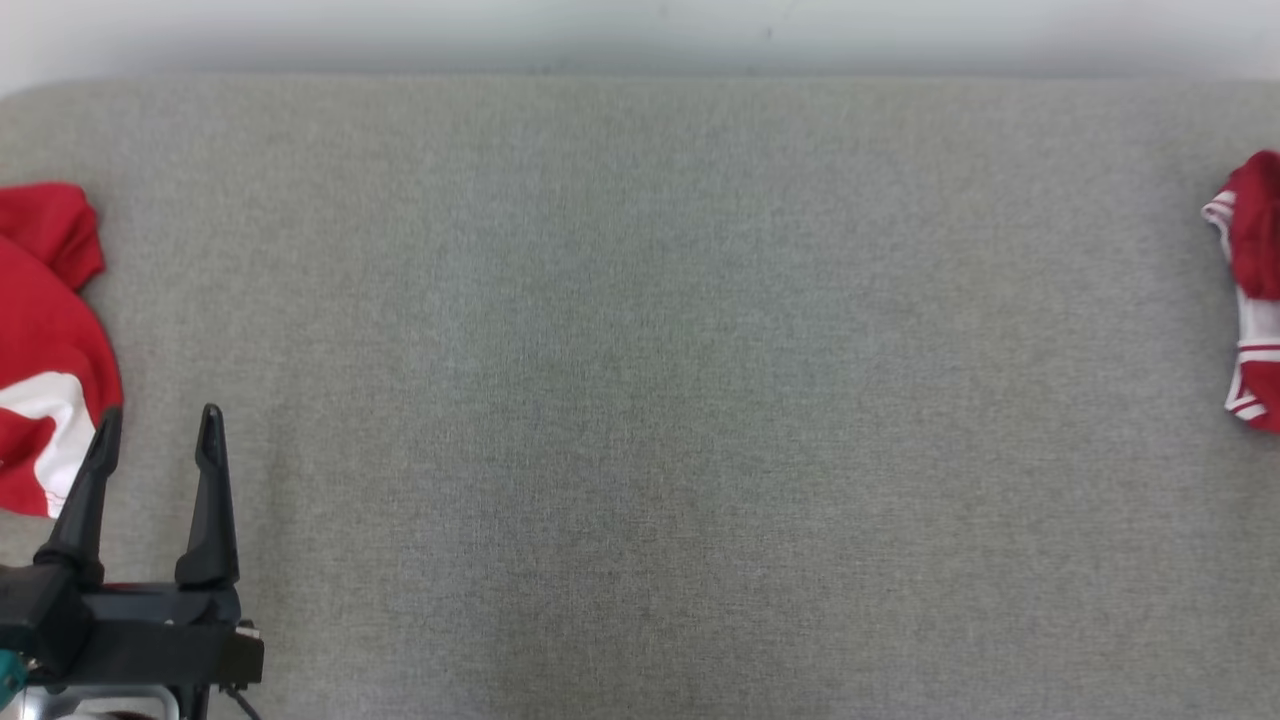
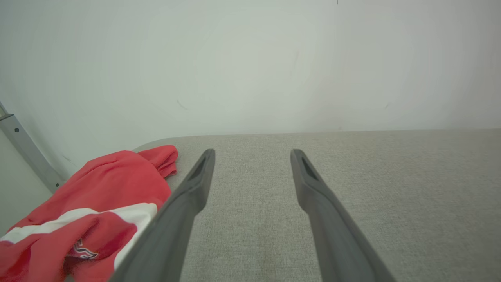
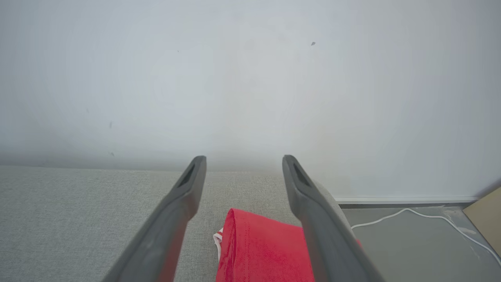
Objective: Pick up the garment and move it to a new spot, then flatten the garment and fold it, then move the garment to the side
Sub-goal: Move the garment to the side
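Worktop (image 1: 640, 350) of grey cloth runs wide and bare through its middle, with a pale wall (image 1: 640, 30) behind its far edge. The folded garment (image 1: 1255, 290), red with white striped trim, lies at the right edge, partly cut off in the head view. In the right wrist view it (image 3: 262, 246) shows as a neat red fold close by that edge, under the right claw (image 3: 243, 158), whose two dark fingers are spread wide with nothing pinched between them. Beyond the edge a white cable (image 3: 411, 215) trails over the floor (image 3: 391, 239).

At the left edge a second, crumpled garment (image 1: 45, 340), red with a white band, lies in a heap. The left claw (image 1: 160, 415) is near the front left corner, just beside that heap, fingers spread and empty; its wrist view shows the claw (image 2: 252, 152) over bare cloth, the heap (image 2: 98, 196) to its left.
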Motion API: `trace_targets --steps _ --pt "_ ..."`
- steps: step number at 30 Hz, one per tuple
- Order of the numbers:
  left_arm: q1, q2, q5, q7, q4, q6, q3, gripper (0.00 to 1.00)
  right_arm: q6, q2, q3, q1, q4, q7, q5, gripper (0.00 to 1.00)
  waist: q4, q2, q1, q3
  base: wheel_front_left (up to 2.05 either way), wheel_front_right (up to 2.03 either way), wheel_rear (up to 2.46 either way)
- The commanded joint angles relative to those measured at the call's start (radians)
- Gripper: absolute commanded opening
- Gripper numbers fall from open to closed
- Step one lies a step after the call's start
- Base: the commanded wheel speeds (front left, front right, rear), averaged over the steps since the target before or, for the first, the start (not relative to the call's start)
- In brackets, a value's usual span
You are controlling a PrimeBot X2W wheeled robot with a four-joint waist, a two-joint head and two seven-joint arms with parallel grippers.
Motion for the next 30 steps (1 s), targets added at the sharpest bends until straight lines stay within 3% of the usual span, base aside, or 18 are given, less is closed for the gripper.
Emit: trace_targets --steps 1,10,19,27,30 --pt "0.016 0.005 -0.014 -0.004 0.005 0.000 0.005 1.00 -0.001 0.004 0.003 0.023 -0.017 -0.022 0.014 1.00 -0.010 0.0000 0.0000 -0.042 0.00 0.00 0.00" --pt "0.055 -0.001 -0.022 -0.008 0.010 0.007 0.000 1.00 -0.001 0.058 -0.015 0.158 -0.163 -0.151 0.076 1.00 -0.010 0.0000 0.0000 -0.126 0.00 0.00 0.00" --pt "0.096 0.005 -0.035 -0.008 0.010 0.014 0.005 1.00 -0.001 0.091 -0.030 0.327 -0.263 -0.184 0.062 1.00 0.008 0.0000 0.0000 -0.190 0.00 0.00 0.00" --pt "0.148 0.014 -0.045 0.011 0.007 0.016 -0.004 1.00 -0.001 0.139 -0.126 0.506 -0.338 -0.198 0.011 1.00 0.020 0.0000 0.0000 -0.259 0.00 0.00 0.00" --pt "0.167 0.021 -0.049 0.020 0.002 0.019 -0.001 1.00 -0.001 0.185 -0.181 0.578 -0.371 -0.187 -0.025 1.00 0.018 0.0000 0.0000 -0.281 0.00 0.00 0.00"
